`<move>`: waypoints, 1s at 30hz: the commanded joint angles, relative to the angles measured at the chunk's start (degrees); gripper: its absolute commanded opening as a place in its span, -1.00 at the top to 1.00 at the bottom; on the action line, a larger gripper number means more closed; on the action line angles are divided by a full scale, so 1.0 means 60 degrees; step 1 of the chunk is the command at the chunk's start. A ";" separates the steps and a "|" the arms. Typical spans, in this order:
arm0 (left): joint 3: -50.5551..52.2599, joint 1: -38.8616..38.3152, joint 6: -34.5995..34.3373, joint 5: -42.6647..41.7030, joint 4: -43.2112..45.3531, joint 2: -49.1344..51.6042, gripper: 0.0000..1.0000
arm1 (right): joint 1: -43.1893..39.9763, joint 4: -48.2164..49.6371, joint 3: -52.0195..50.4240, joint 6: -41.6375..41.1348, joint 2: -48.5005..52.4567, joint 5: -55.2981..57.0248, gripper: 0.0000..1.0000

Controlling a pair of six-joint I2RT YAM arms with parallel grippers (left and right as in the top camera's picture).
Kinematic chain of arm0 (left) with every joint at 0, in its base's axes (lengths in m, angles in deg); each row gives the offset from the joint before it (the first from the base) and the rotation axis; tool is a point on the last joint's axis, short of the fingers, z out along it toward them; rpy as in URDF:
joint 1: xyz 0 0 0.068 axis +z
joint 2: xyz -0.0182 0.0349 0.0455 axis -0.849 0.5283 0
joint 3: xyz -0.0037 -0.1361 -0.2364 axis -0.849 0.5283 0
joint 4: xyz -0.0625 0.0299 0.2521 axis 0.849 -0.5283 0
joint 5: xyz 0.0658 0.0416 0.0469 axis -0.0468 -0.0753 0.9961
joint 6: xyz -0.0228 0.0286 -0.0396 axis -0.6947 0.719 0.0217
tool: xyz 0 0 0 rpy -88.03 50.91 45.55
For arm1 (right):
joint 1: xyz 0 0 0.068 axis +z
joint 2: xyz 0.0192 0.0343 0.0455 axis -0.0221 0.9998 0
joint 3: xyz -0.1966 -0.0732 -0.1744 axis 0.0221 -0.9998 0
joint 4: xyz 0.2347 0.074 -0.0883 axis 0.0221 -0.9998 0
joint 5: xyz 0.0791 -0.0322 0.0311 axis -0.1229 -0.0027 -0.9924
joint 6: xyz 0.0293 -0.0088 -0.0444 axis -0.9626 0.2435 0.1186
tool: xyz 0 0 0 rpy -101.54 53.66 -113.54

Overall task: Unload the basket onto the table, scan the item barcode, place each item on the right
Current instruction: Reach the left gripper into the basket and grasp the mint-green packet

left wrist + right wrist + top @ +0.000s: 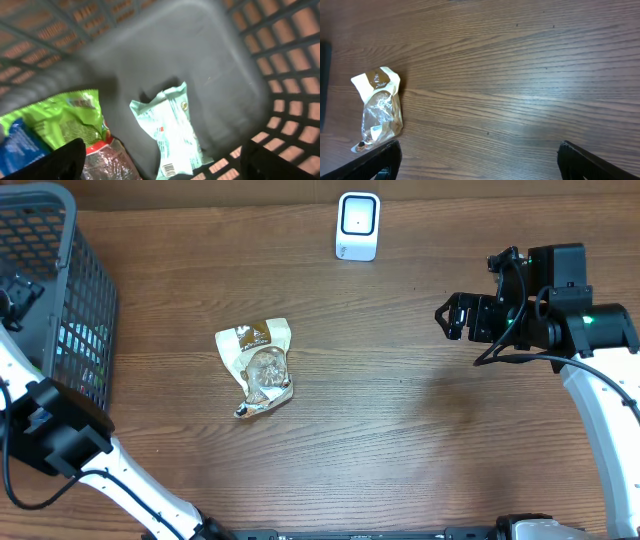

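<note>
My left gripper [166,163] hangs wide and empty above the teal packet [170,132], which lies flat on the basket [220,55] floor beside the green packet [65,120] — a pinch could skid off or snag both. My right gripper [481,163] is wide and empty too; gripping the barcode end would hide it from the scanner [357,226].

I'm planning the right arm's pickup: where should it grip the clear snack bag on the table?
Probably from straight above, jaws across the crumpled clear middle of the snack bag. It lies flat on the table, so no edge is open from the side, and the middle looks raised enough to pinch.
</note>
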 commanded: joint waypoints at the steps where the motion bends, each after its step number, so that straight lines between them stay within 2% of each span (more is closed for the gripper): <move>1: 0.0051 -0.0073 -0.0062 -0.0328 0.0015 0.1031 -0.83 | 0.0047 0.0004 0.0142 -0.0018 -0.0040 -0.0262 -1.00; 5: 0.0055 -0.0138 -0.0080 -0.1388 0.0193 0.2022 -0.78 | 0.0047 0.0000 0.0142 -0.0022 -0.0040 -0.0270 -1.00; 11: 0.0051 -0.0361 -0.0255 -0.1545 0.0266 0.2896 -0.75 | 0.0047 -0.0029 0.0142 -0.0022 -0.0040 -0.0393 -1.00; 13: 0.0055 -0.0463 -0.0288 -0.1530 0.0277 0.3096 -0.63 | 0.0047 -0.0029 0.0142 -0.0022 -0.0040 -0.0415 -1.00; 14: 0.0055 -0.0506 -0.0295 -0.1537 0.0277 0.3115 -0.50 | 0.0047 -0.0029 0.0146 -0.0022 -0.0040 -0.0419 -1.00; 15: 0.0055 -0.0554 -0.0353 -0.1530 0.0273 0.3126 -0.25 | 0.0047 -0.0029 0.0142 -0.0025 -0.0040 -0.0448 -1.00; 16: 0.0051 -0.0601 -0.0353 -0.1530 0.0306 0.3115 0.31 | 0.0047 -0.0029 0.0142 -0.0022 -0.0040 -0.0448 -1.00; 18: 0.0015 -0.0616 -0.0357 -0.1570 0.0295 0.3064 0.62 | 0.0047 -0.0025 0.0142 -0.0022 -0.0040 -0.0521 -1.00; 25: -0.0984 -0.0546 -0.0350 -0.1902 -0.0488 0.2612 0.75 | 0.0047 -0.0051 0.0146 -0.0022 -0.0040 -0.0550 -1.00; 30: -0.2725 -0.0546 -0.0346 -0.1716 -0.1439 0.1789 0.76 | 0.0047 -0.0033 0.0146 -0.0022 -0.0040 -0.0550 -1.00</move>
